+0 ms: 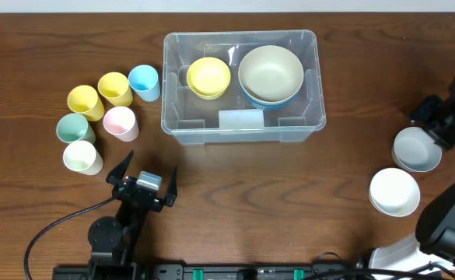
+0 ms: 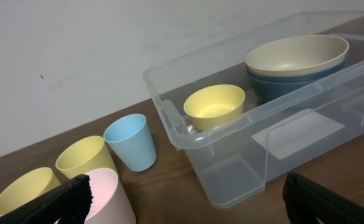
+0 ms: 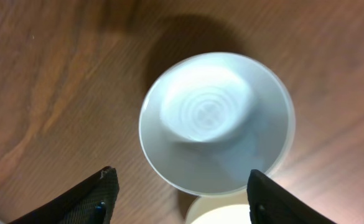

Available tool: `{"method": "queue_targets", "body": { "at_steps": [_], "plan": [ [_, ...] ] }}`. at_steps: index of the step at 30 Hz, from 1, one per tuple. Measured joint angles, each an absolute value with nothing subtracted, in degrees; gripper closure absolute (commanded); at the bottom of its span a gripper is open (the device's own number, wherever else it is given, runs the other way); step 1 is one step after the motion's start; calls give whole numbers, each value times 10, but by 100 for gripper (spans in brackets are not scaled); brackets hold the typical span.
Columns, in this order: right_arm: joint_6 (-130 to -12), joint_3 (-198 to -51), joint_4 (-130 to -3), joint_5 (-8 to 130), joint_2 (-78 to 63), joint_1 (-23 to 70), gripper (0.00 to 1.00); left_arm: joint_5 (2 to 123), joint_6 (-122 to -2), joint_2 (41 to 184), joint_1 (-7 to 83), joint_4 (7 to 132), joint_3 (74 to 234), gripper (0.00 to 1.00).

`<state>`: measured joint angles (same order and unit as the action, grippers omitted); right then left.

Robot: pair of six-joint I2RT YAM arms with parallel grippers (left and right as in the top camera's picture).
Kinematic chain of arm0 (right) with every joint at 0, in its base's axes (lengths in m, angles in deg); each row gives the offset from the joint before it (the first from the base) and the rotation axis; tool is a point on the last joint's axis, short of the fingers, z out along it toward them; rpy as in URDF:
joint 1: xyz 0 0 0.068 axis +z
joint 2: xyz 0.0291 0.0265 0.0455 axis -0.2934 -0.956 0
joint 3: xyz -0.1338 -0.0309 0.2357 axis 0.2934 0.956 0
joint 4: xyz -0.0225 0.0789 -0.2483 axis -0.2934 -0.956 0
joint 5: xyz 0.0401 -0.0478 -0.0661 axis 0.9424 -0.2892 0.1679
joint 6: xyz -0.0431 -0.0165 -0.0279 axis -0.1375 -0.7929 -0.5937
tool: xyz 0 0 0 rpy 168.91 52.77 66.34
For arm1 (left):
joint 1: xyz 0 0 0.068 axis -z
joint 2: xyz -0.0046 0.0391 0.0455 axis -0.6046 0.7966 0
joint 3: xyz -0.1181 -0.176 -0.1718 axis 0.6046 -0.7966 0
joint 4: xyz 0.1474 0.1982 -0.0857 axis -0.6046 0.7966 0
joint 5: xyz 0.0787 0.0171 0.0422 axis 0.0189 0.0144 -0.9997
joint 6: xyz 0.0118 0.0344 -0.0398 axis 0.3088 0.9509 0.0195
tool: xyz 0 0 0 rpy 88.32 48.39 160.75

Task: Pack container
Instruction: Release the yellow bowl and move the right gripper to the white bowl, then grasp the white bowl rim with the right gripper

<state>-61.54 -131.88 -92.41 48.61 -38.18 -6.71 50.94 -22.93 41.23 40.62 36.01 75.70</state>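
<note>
1. The container (image 1: 289,131) sits at the far middle of the counter (image 1: 289,202), with its long axis running left to right. It already holds a yellow bowl (image 1: 208,76) and a beige bowl (image 1: 271,71) nested on a blue one.
2. The right pincer (image 3: 183,190) hangs spread and empty directly over a pale grey bowl (image 3: 216,118), with the gap between its fingers narrower than the bowl.
3. From that pincer the container lies well to the left and slightly farther away, so a carry would likely run leftward, along the bin's length.
4. The left pincer (image 1: 145,176) is also spread and empty, and is nearer the 6 cups (image 1: 120,122). The right arm is nearer the 2 loose bowls, the other being a white bowl (image 1: 394,191).
</note>
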Motion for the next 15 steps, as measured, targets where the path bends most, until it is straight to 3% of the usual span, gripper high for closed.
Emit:
{"method": "queue_targets", "body": {
  "at_steps": [8, 15],
  "plan": [
    [-618, -1213, -814, 503, -382, -54, 51, 509, -229, 412, 406, 360, 757, 2],
    [-617, -1156, -742, 512, -382, -53, 58, 509, -229, 412, 406, 360, 757, 2]
  ]
}}
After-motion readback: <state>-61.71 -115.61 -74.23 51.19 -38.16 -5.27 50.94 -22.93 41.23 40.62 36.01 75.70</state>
